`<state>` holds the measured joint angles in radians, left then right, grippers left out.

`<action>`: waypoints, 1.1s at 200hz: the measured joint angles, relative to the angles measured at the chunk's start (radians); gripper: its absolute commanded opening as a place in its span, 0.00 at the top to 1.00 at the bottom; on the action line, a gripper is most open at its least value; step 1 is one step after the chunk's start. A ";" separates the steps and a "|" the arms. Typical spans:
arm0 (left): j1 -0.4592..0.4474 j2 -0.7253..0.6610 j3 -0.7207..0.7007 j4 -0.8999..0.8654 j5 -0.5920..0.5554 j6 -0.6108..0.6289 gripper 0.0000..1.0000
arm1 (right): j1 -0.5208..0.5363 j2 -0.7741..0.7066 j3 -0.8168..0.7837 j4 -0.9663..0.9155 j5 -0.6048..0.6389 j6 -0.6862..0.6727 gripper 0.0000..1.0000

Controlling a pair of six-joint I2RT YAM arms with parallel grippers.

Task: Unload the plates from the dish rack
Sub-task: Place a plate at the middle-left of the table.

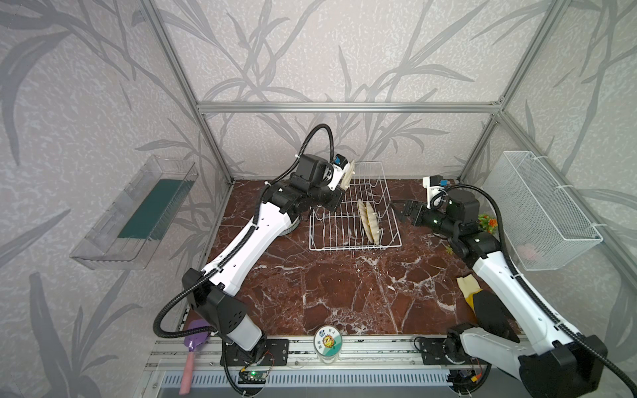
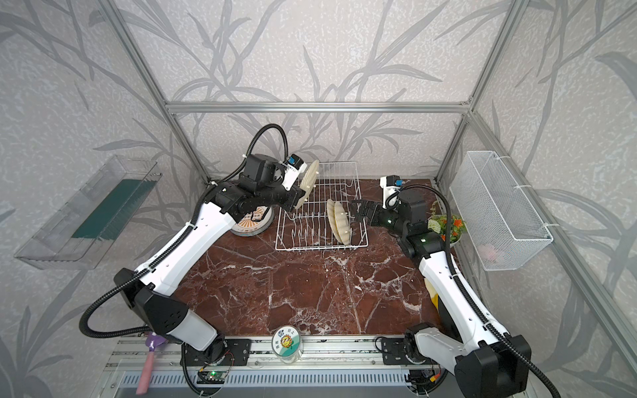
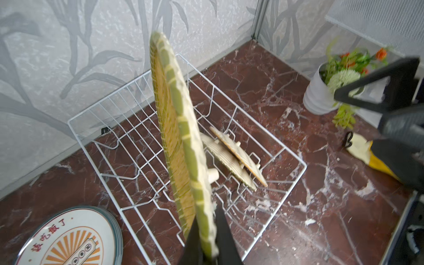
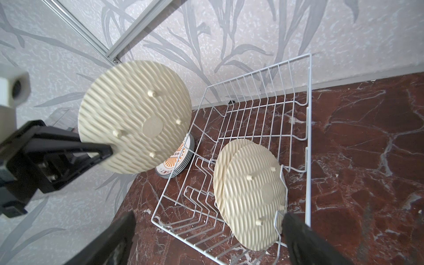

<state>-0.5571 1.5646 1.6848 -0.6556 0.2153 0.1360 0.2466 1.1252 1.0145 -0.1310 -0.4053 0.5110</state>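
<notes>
Left hand clamped on rim of woven plate, held edge-up over upper-left corner of dish rack, mid-frame, likely so it clears prongs. Two woven plates lean in rack's right slots. Sunburst plates stacked flat on bench left of rack. Right hand spread apart beside rack. Woven plates pale tan, ribbed, peg-footed

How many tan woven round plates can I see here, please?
3. One tan woven round plate is held by the left gripper, raised near the white wire dish rack; two more plates lean together inside it. None seems hidden.
</notes>
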 measured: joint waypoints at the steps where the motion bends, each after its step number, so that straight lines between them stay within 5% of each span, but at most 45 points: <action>1: 0.000 -0.004 -0.008 0.005 -0.001 0.006 1.00 | 0.000 0.000 0.000 0.002 0.000 0.003 0.03; 50: -0.015 -0.131 -0.237 0.178 -0.002 0.253 1.00 | 0.000 0.046 0.034 0.029 -0.014 0.099 0.04; 220: -0.043 -0.149 -0.409 0.373 -0.053 0.808 1.00 | 0.040 0.308 0.279 -0.021 -0.085 0.308 0.14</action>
<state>-0.6003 1.4158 1.2758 -0.2829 0.1623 0.9443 0.2863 1.4330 1.2934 -0.1516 -0.4900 0.8192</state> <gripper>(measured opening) 0.088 0.862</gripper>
